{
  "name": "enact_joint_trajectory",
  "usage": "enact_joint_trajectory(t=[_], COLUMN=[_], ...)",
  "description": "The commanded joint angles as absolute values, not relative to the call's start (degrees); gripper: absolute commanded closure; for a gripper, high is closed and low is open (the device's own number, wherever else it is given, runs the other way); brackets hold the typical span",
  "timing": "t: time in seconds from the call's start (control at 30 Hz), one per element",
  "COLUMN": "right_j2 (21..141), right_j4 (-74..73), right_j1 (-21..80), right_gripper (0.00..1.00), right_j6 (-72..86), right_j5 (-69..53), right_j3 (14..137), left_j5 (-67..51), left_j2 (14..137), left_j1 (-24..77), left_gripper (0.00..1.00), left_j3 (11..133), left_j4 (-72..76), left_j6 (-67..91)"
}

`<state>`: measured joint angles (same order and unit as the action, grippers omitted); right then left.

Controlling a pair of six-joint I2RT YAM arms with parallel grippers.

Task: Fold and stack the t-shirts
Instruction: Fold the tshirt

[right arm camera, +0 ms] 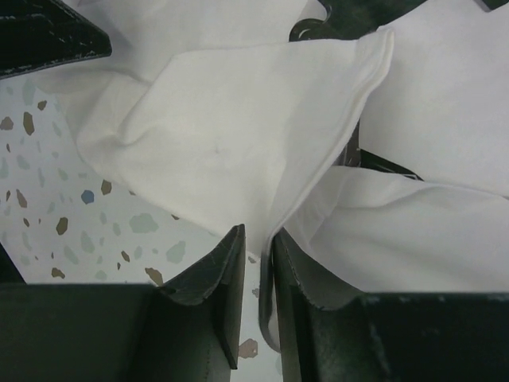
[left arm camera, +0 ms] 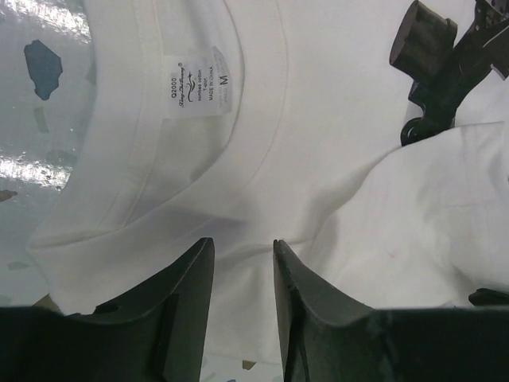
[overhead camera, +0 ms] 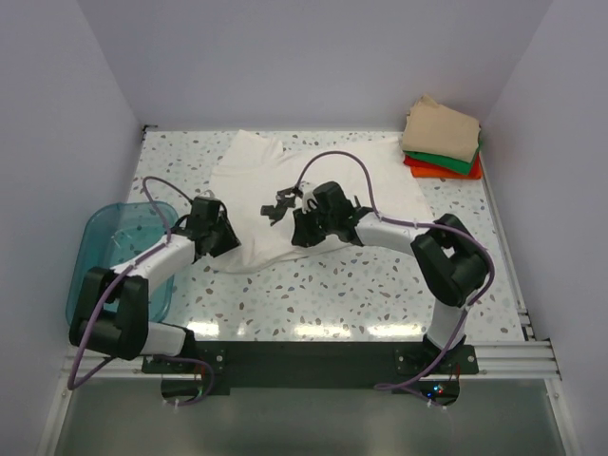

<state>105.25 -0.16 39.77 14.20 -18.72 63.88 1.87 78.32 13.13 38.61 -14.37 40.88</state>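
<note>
Right wrist view: right gripper slightly open around large white cloth t-shirt edge; left gripper straddles collar, we cannot tell its grasp.

Black-and-white arms, looping purple cables

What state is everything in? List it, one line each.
white shirt: laid out, rumpled
left gripper: partly open over the white shirt near its collar
right gripper: slightly open around a lifted fold of the white shirt
folded shirts: stacked, tan over green over orange-red
bin: upright, open-topped
</note>
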Motion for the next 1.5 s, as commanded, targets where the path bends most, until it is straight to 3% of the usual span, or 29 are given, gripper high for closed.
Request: enact_joint_trajectory(t=[0.0,0.13,0.53,0.7,0.9,1.03,1.47], right_j2=[102.7,101.1,93.7,97.1,109.0,115.9,121.6], right_j4=[2.6,2.6,7.4,4.7,0.5,-3.6,-6.7], right_j1=[40.2,40.3,40.3,40.3,39.5,39.2,39.2], right_gripper=[0.74,0.68,0.72,0.6,0.52,0.52,0.52], right_j6=[15.5,15.6,19.2,18.9,17.9,16.0,13.7], right_j5=[-18.8,-17.8,-13.5,-7.3,-2.8,-2.1,-2.6], right_j3=[62.2,59.9,51.2,58.7,74.2,82.7,85.6], left_j5=[0.4,-0.8,0.9,0.6,1.3,1.3,1.7], left_j2=[80.1,81.5,86.7,86.1,82.3,79.7,71.6], left_j1=[12.7,12.7,12.7,12.7,12.7,12.6,11.8], left_gripper=[0.58,0.55,0.56,0.56,0.56,0.56,0.55], left_j3=[39.7,40.6,46.9,46.8,45.8,44.7,42.5], left_j4=[-10.5,-9.8,-11.0,-10.8,-12.3,-13.2,-16.2], left_j6=[39.8,40.6,41.6,41.7,41.0,41.0,39.6])
